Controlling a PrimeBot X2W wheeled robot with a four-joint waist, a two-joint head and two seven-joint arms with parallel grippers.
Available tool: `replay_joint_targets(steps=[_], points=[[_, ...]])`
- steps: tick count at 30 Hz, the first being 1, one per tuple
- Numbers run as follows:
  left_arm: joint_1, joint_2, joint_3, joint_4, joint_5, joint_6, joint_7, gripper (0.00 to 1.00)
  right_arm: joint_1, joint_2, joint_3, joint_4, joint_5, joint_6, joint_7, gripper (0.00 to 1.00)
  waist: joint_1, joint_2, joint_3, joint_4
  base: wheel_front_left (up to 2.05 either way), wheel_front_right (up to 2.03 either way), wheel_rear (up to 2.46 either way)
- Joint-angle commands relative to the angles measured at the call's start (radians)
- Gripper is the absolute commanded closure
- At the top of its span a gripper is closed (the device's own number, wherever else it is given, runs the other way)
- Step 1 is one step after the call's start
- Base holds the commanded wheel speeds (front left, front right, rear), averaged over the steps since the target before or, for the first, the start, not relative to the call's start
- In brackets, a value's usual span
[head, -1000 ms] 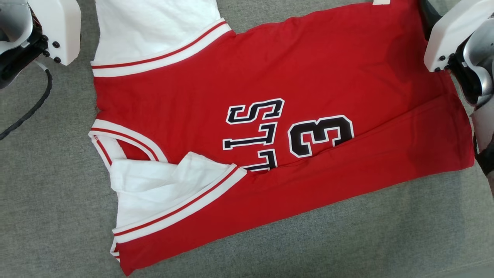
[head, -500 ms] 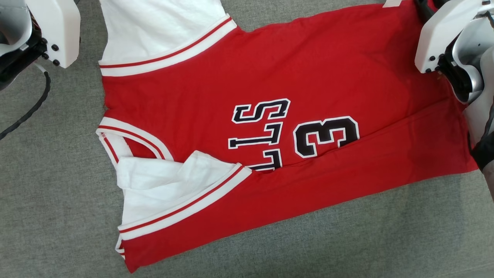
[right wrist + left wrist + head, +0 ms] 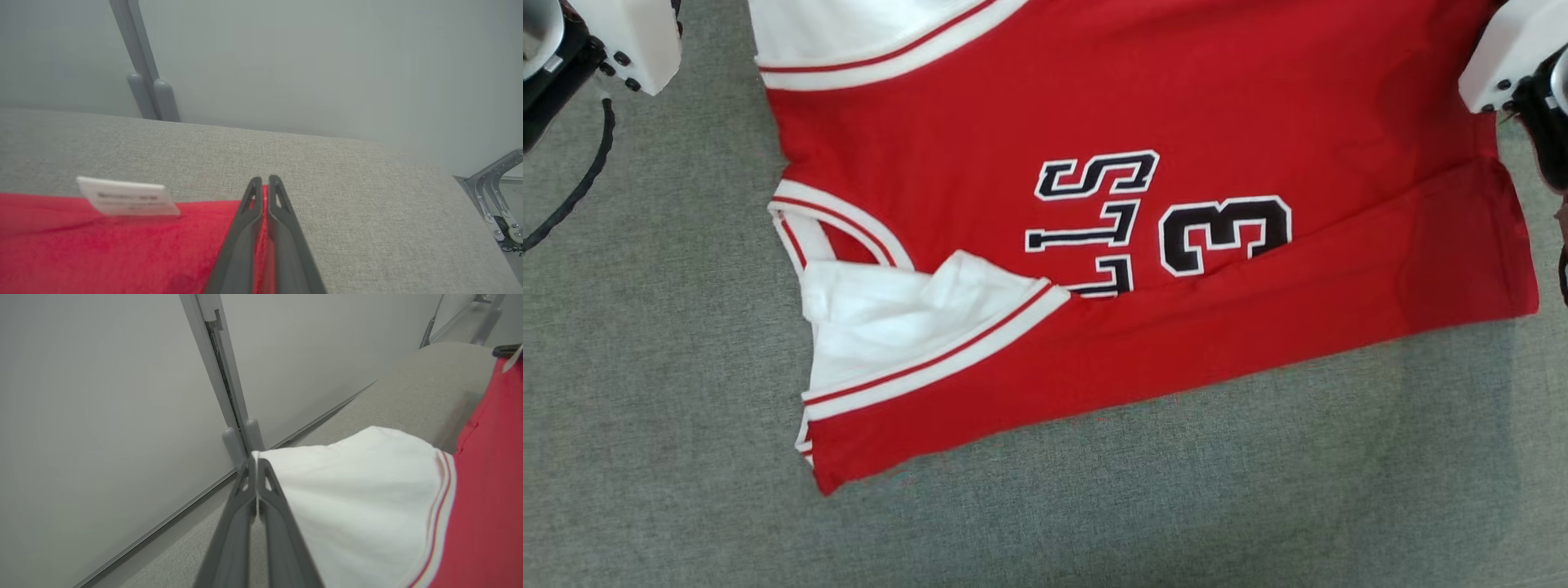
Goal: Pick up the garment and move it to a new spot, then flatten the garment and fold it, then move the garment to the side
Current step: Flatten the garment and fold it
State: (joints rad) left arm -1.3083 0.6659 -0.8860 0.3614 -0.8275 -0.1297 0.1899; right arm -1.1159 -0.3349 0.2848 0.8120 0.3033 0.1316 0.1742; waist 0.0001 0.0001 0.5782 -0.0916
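The garment (image 3: 1143, 106) is a red jersey with white sleeves, white-and-red trim and black lettering, lying sideways on a grey fabric surface (image 3: 1094, 523). Its near long edge is folded over the number. In the left wrist view my left gripper (image 3: 256, 462) is shut on the tip of the far white sleeve (image 3: 359, 498). In the right wrist view my right gripper (image 3: 264, 181) is shut on the far red hem corner (image 3: 122, 245), beside a white label (image 3: 128, 201). The pale wrist housings of the left arm (image 3: 633, 37) and right arm (image 3: 1507, 57) show at the head view's top corners.
A black cable (image 3: 580, 184) hangs off the left arm over the grey surface. A pale wall with a grey vertical rail (image 3: 222, 371) stands behind the surface's far edge. A metal bracket (image 3: 496, 183) sits off the right end.
The right gripper has closed on the hem corner. The head view has shifted, so the jersey sits higher and further right in the picture; both wrist housings are nearer the top edge.
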Motion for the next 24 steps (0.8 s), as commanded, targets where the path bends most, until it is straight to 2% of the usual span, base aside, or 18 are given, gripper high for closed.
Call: replay_joint_targets(steps=[1,5,13,20,24], points=[[-0.011,-0.009,0.004,0.001,0.006,-0.001,-0.043,1.00,-0.004,-0.012,-0.019,-0.008,0.014,-0.002,-0.039,1.00,-0.0001,-0.0001,-0.016,0.013,0.00,0.00,0.00],[0.030,-0.001,-0.010,-0.022,-0.041,-0.001,-0.075,1.00,0.045,-0.024,-0.033,-0.036,0.068,-0.002,-0.086,1.00,-0.0001,-0.0001,-0.045,0.028,0.00,0.00,0.00],[0.208,0.064,0.009,-0.169,-0.188,0.015,-0.090,1.00,0.201,-0.085,-0.036,-0.142,0.124,-0.002,-0.162,1.00,-0.0001,-0.0001,-0.098,0.056,0.00,0.00,0.00],[0.435,0.161,0.017,-0.389,-0.287,0.097,-0.130,1.00,0.374,-0.123,-0.071,-0.245,0.137,-0.002,-0.194,1.00,-0.0001,-0.0001,-0.121,0.077,0.00,0.00,0.00],[0.566,0.218,0.009,-0.539,-0.324,0.166,-0.156,1.00,0.480,-0.130,-0.119,-0.307,0.130,-0.002,-0.198,1.00,-0.0001,-0.0001,-0.122,0.086,0.00,0.00,0.00]])
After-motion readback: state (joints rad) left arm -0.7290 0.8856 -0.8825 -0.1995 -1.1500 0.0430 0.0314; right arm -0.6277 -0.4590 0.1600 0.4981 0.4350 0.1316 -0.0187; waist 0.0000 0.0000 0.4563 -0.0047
